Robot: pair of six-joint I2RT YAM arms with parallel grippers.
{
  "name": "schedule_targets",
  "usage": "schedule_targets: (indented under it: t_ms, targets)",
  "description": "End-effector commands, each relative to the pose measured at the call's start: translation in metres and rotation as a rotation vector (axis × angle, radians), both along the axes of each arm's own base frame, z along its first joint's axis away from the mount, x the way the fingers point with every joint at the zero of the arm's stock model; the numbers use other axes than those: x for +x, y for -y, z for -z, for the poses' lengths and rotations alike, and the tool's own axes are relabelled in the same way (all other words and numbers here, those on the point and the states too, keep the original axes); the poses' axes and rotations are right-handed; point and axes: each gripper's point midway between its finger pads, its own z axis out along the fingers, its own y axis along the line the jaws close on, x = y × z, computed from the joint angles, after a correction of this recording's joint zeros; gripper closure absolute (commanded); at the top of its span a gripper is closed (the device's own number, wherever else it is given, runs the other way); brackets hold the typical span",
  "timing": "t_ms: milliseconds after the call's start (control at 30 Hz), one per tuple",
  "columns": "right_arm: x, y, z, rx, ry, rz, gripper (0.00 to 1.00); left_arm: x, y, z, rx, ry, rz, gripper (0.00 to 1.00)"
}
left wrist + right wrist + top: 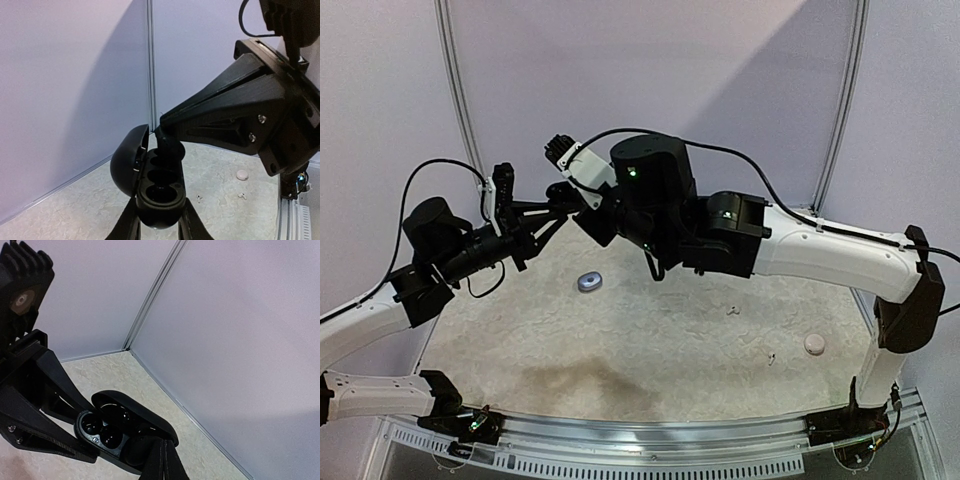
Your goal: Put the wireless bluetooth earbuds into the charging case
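Gripped glossy black open charging case point(160, 192) aloft in clenched left pincer point(159, 222); set shut right pincer point(162, 460) at its sockets, earbud between tips indiscernible; judged seating in hand; needed gentle push, release; noted tiny metal pieces point(732, 310) on beige counter point(670, 340).

No legible writing — in any view.
Neither the black charging case point(159, 192) nor the white arm casing point(830, 250) shows a readable letter, brand or number — the only sign is a small green indicator light point(632, 172) on a black arm housing point(665, 160).
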Motion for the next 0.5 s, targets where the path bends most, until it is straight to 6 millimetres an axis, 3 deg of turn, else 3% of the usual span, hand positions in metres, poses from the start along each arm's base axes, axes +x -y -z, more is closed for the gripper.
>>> schedule_targets:
  t_ms: [0, 467]
  targets:
    - [0.008, 0.002, -0.005, 0.01, 0.027, 0.068, 1.0, -0.007, 0.003, -0.016, -0.024, 0.031, 0.021, 1.0]
    - [0.007, -0.008, 0.01, -0.008, -0.004, 0.039, 1.0, -0.004, 0.003, -0.024, -0.05, 0.032, 0.011, 1.0]
